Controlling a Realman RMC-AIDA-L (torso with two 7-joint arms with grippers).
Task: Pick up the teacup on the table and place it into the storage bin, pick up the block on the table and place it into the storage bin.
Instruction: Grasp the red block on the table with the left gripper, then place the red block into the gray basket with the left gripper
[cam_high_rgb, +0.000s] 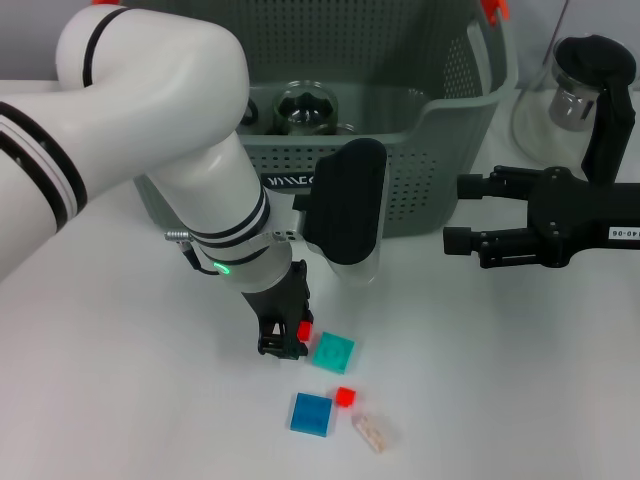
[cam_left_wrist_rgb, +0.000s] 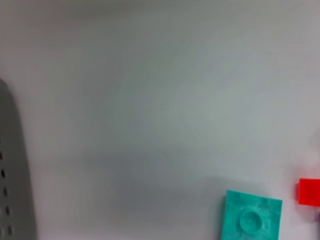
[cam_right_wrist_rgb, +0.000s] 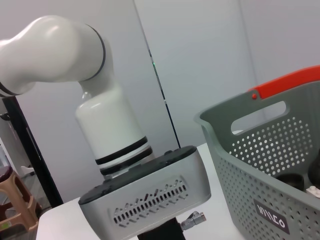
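The grey-green perforated storage bin (cam_high_rgb: 440, 150) stands at the back of the white table; it also shows in the right wrist view (cam_right_wrist_rgb: 270, 165). A glass teacup (cam_high_rgb: 305, 108) sits inside it. My left gripper (cam_high_rgb: 283, 338) is down at the table, right against a small red block (cam_high_rgb: 303, 329). A teal block (cam_high_rgb: 332, 352) lies just to its right and shows in the left wrist view (cam_left_wrist_rgb: 251, 217), beside the red block (cam_left_wrist_rgb: 309, 191). My right gripper (cam_high_rgb: 465, 215) is open and empty, hovering right of the bin.
In front of the teal block lie another small red block (cam_high_rgb: 345, 396), a blue block (cam_high_rgb: 312, 413) and a clear block (cam_high_rgb: 372, 432). A glass flask (cam_high_rgb: 560, 100) stands at the back right. The bin wall (cam_left_wrist_rgb: 12, 165) edges the left wrist view.
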